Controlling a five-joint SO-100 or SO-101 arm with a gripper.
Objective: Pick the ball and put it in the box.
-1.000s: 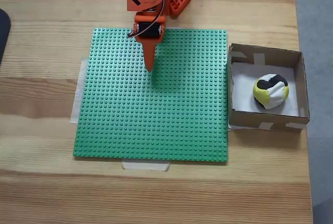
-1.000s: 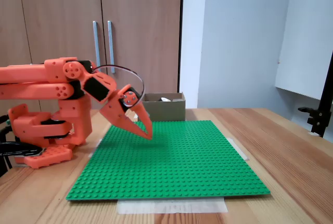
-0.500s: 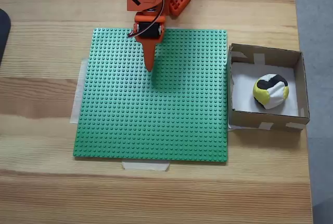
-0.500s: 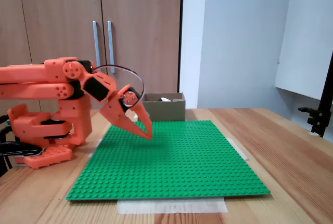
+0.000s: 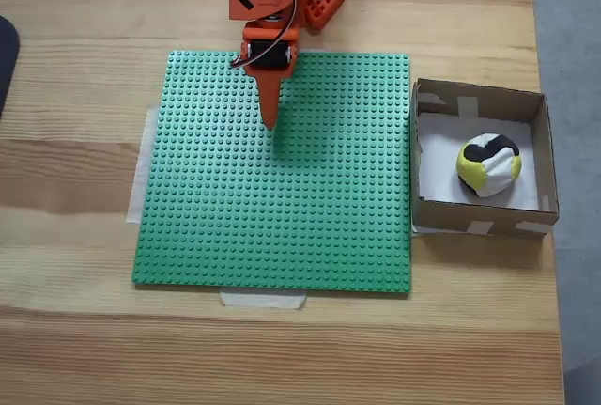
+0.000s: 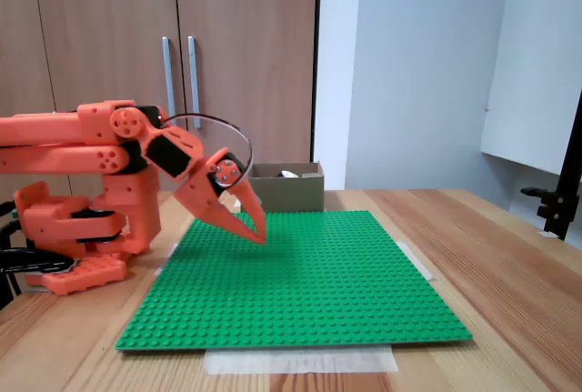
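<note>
The yellow, white and black ball [image 5: 488, 164] lies inside the brown cardboard box [image 5: 481, 222] at the right of the table in a fixed view from above. In the side fixed view the box [image 6: 287, 190] stands at the far end, with a pale bit of the ball [image 6: 289, 174] peeking over its rim. My orange gripper [image 5: 270, 123] is shut with nothing in it, pointing down over the green studded plate [image 5: 282, 217], well left of the box. From the side, the gripper [image 6: 257, 236] tip hovers just above the plate [image 6: 309, 283].
The arm's orange base [image 6: 77, 237] sits at the plate's near-left in the side fixed view. Wooden cupboard doors [image 6: 182, 55] stand behind the table. A dark object [image 5: 6, 57] lies at the left table edge. Black stand [image 6: 559, 201] at right.
</note>
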